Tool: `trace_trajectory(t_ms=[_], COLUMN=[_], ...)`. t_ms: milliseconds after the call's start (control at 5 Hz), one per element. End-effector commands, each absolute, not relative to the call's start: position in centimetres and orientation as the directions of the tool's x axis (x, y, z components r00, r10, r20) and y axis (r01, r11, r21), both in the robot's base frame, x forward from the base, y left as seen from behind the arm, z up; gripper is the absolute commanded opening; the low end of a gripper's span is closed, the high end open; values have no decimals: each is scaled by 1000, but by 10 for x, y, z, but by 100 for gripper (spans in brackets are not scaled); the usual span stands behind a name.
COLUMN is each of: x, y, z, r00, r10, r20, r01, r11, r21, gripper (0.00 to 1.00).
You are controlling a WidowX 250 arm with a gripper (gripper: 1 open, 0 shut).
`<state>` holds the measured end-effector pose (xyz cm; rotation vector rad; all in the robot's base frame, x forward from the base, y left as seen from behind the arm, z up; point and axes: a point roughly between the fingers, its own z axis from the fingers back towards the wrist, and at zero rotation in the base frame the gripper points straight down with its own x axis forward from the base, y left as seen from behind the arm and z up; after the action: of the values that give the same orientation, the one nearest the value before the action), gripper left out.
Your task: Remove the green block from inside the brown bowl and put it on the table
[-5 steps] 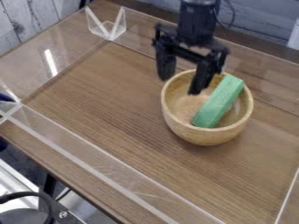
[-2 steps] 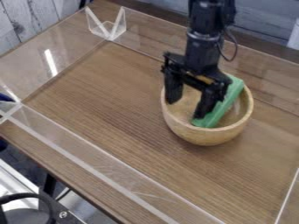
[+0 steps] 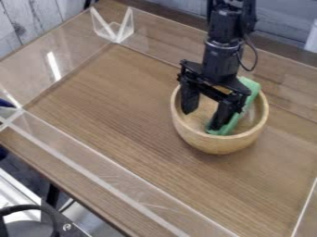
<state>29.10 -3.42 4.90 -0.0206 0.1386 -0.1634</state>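
A bright green block (image 3: 244, 104) lies tilted inside the round tan bowl (image 3: 198, 136) at the right of the wood-grain table (image 3: 99, 102). My black gripper (image 3: 207, 111) points straight down and reaches into the bowl. Its two fingers (image 3: 187, 100) stand wide apart, open, with one on the left side of the bowl and the other over the block's lower end. The arm hides most of the block, so only its upper end and a small lower part show. Whether the fingers touch the block cannot be told.
A low clear acrylic wall (image 3: 74, 139) runs around the table's edges. A clear corner bracket (image 3: 114, 26) stands at the back left. Bare wood spreads left of and in front of the bowl.
The gripper has come down from above the bowl's back rim into the bowl and shifted slightly toward the front right, still open. The block and bowl have not moved.
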Motion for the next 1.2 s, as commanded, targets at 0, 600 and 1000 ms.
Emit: trace_trajectory(t_ms=[0,600,1000], x=[307,313,317], y=[-39,-39,-38], z=[61,63,63], r00=[981,979,978], r10=[-184,-197,-205], r20=[-66,-44,-30], r01=[182,195,203], r11=[983,980,977], r21=[-35,-51,-61], gripper=[100,100,100])
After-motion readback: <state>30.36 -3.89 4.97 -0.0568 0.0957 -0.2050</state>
